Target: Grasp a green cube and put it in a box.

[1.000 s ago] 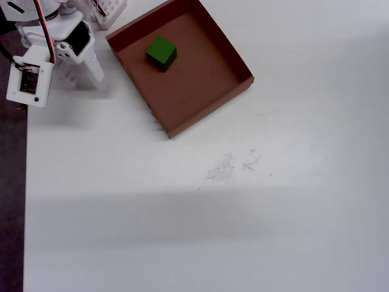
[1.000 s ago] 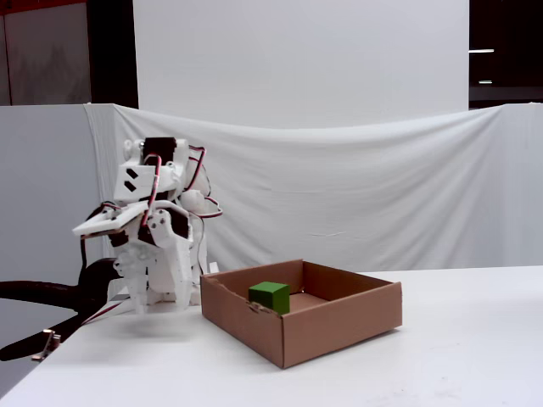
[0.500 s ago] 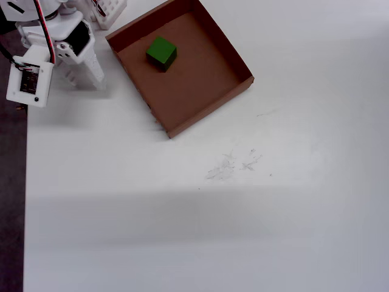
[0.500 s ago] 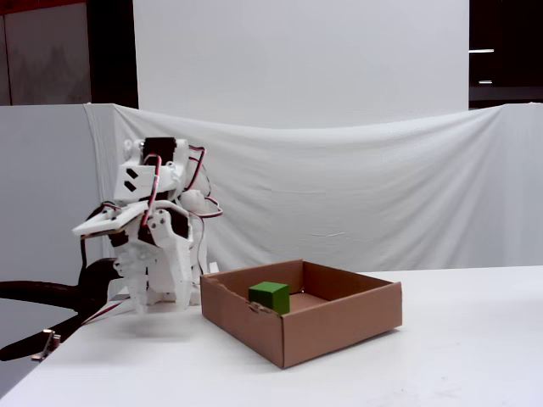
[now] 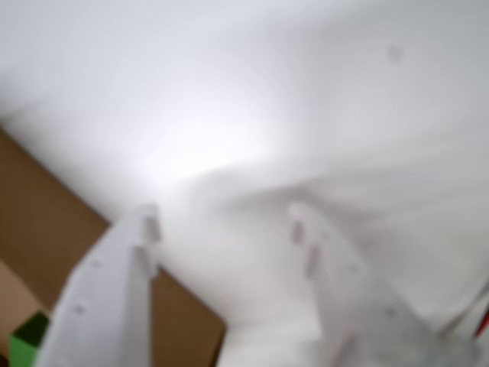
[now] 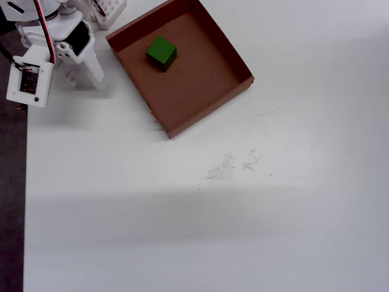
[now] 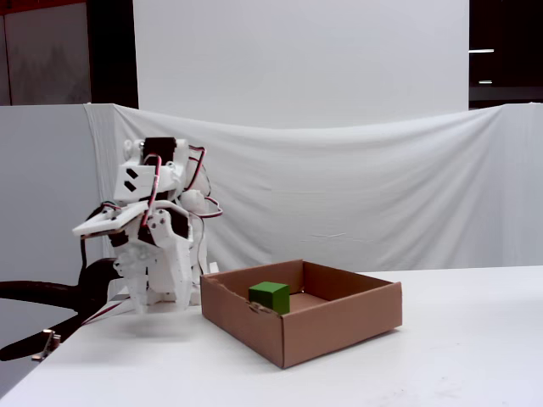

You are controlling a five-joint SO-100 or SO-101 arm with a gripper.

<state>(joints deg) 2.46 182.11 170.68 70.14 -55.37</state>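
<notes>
The green cube point(image 6: 161, 52) rests on the floor of the brown cardboard box point(image 6: 200, 85), near its upper left wall in the overhead view. From the fixed view the cube point(image 7: 270, 297) shows above the front wall of the box point(image 7: 339, 326). My gripper point(image 6: 85, 79) hangs folded back to the left of the box, just above the table, holding nothing. In the blurred wrist view the gripper point(image 5: 221, 225) is open, with bare white table between its fingers. A corner of the box point(image 5: 46, 229) and a bit of the cube point(image 5: 23, 348) show at lower left.
A small white gridded object point(image 6: 109, 9) sits at the top edge beside the arm's base. The table's left edge point(image 6: 25, 182) borders a dark strip. Faint scuff marks point(image 6: 231, 165) lie on the white table below the box.
</notes>
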